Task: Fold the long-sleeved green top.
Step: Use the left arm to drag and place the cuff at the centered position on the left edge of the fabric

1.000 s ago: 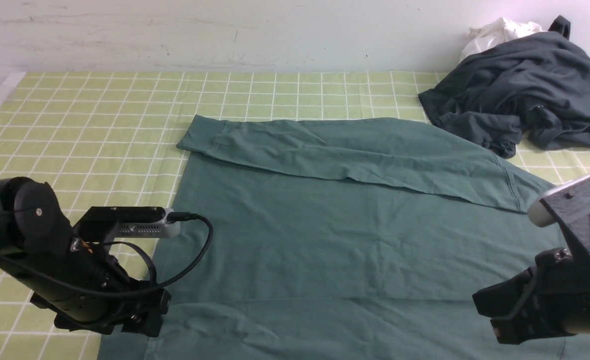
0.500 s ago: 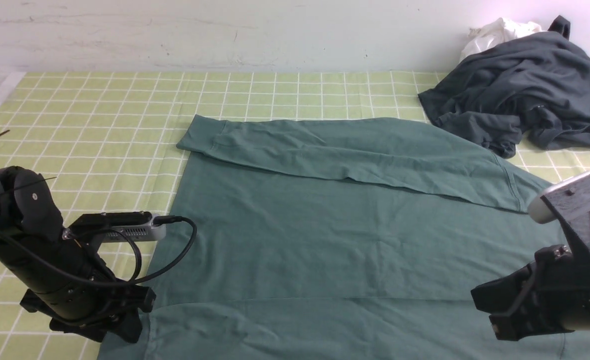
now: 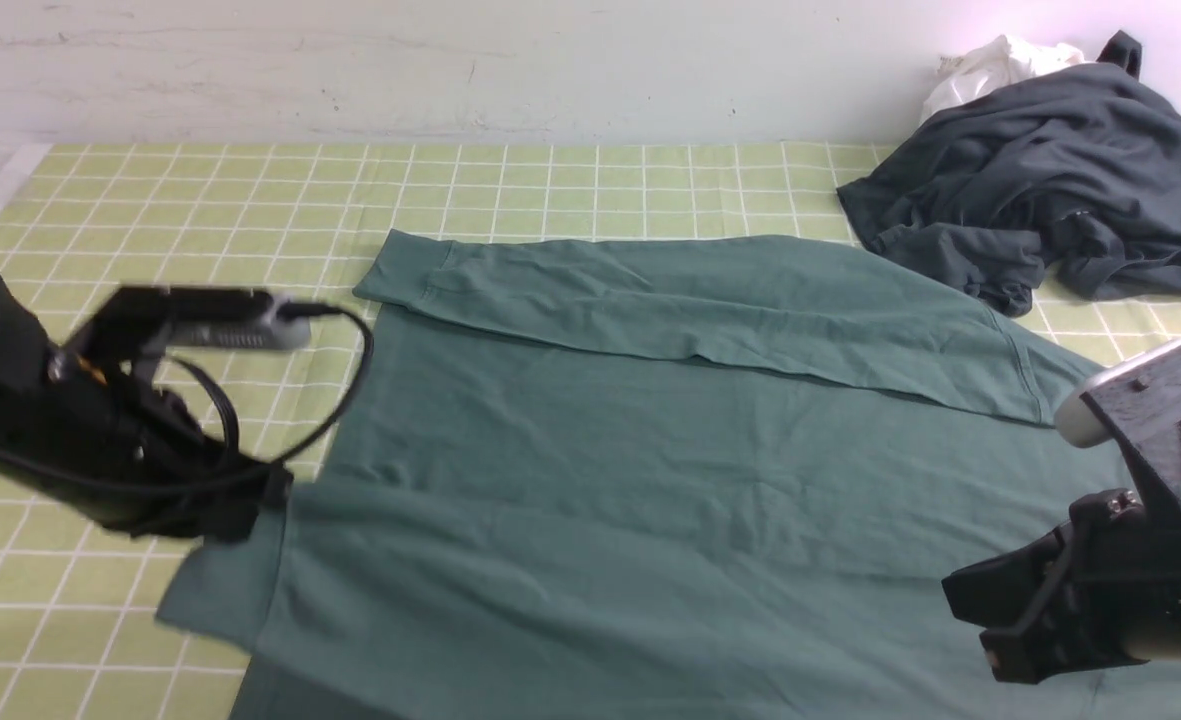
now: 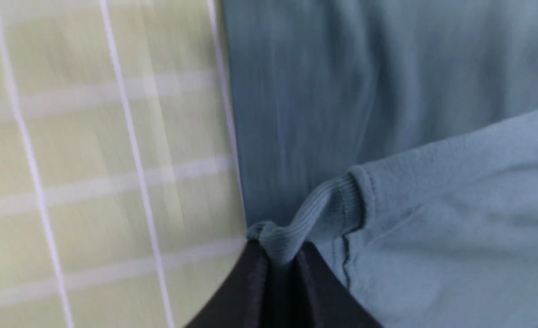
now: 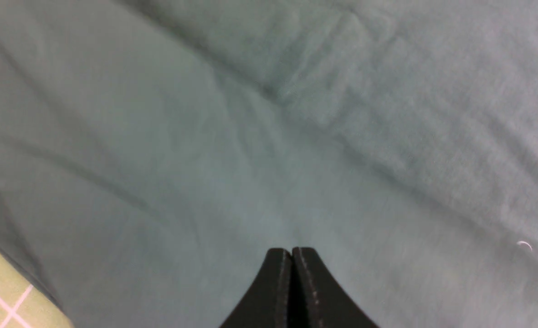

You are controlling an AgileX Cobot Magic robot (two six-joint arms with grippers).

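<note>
The green long-sleeved top (image 3: 650, 450) lies spread on the checked tablecloth, its far sleeve (image 3: 650, 290) folded across the body. My left gripper (image 3: 260, 505) is shut on the ribbed cuff (image 4: 314, 214) of the near sleeve and holds it raised above the top's left edge. In the left wrist view the cuff is bunched between the tips of the gripper (image 4: 280, 248). My right gripper (image 3: 970, 610) is shut and empty, low over the top's right part. The right wrist view shows the closed gripper (image 5: 291, 250) above plain green cloth (image 5: 250, 136).
A dark charcoal garment (image 3: 1050, 170) is heaped at the back right, with a white cloth (image 3: 990, 65) behind it by the wall. The yellow-green checked tablecloth (image 3: 200, 200) shows bare at the left and back.
My left gripper has risen and moved toward the back with the cuff in it, lifting the near sleeve off the table. The right arm has barely moved.
</note>
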